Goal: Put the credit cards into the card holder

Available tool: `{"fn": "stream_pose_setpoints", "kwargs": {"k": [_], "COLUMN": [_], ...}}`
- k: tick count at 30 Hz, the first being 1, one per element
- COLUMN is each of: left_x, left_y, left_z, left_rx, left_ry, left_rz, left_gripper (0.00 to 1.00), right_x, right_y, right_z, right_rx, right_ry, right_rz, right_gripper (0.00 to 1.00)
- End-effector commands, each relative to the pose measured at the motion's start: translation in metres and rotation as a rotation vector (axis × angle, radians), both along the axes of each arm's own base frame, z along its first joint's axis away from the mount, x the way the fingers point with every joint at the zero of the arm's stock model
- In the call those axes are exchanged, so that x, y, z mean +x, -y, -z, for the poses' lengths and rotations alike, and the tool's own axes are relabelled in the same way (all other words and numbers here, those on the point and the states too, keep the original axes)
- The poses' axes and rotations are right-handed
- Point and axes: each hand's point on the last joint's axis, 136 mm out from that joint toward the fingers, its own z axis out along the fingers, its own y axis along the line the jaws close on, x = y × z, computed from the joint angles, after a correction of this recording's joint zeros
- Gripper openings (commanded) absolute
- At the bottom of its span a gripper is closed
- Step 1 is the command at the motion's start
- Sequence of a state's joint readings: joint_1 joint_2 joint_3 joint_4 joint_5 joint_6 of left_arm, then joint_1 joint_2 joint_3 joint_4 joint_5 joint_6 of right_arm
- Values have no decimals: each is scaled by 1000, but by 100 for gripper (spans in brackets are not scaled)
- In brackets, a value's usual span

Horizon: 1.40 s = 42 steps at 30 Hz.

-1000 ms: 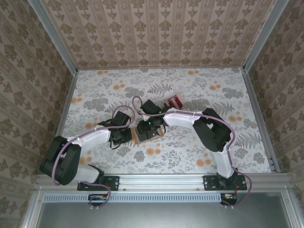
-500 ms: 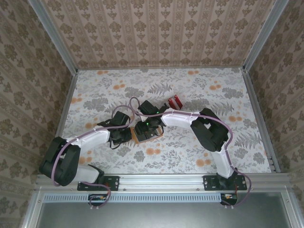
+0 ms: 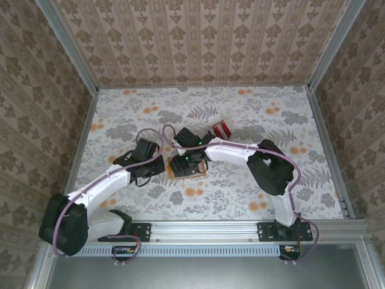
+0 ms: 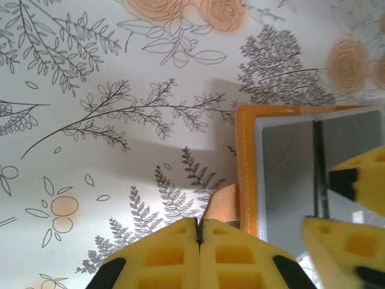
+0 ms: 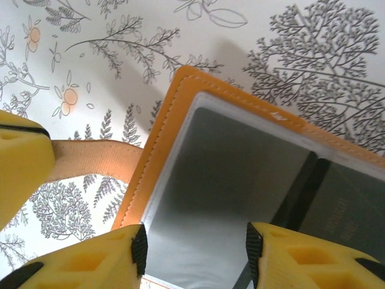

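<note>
- The left gripper (image 4: 198, 233) is closed, its pads pressed together on the tan clasp strap (image 5: 96, 159) of the card holder (image 5: 161, 141).
- The card holder lies open at mid-table, grey lining (image 5: 228, 174) facing up, between both wrists.
- The right gripper (image 5: 195, 244) hangs just above the lining, jaws apart, with nothing between them.
- The credit cards (image 3: 222, 128), red, are beyond the holder, near it but apart.
- Risk: the strap is thin. A pull by the left arm may slip it free, letting the holder fold or slide.
- Risk: a low departure by the right arm may snag the stitched rim and drag the holder.
- Risk: thin cards may slip from the pads when pinched.
</note>
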<state>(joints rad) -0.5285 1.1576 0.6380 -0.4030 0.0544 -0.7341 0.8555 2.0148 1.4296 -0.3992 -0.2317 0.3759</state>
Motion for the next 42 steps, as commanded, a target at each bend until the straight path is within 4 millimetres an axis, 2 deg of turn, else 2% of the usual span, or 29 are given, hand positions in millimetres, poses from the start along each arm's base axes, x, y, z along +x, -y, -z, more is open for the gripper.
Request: {"fn": "stream_pose_setpoints", "kwargs": {"k": [1, 6, 11, 22, 28, 34, 42], "left_x": [6, 4, 2, 2, 1, -1, 0], "left_y": [5, 5, 6, 7, 6, 3, 1], "left_z": [-26, -28, -24, -20, -21, -20, -23], "left_rx": [-51, -66, -75, -74, -74, -64, -53], "left_ry": [48, 50, 38, 28, 31, 28, 36], "left_rz": [-11, -13, -19, -16, -21, -21, -23], "left_gripper": [0, 0, 0, 0, 0, 0, 0], "right_x": [-5, -4, 0, -9, -7, -9, -9], "right_y": [4, -3, -3, -15, -10, -4, -2], "right_z": [3, 5, 17, 17, 30, 42, 27], "right_rx": [-27, 11, -4, 54, 5, -22, 2], "right_ry": [-14, -32, -36, -67, -53, -61, -44], "right_rz": [5, 27, 52, 35, 47, 58, 51], "right_gripper": [51, 55, 57, 66, 67, 60, 51]}}
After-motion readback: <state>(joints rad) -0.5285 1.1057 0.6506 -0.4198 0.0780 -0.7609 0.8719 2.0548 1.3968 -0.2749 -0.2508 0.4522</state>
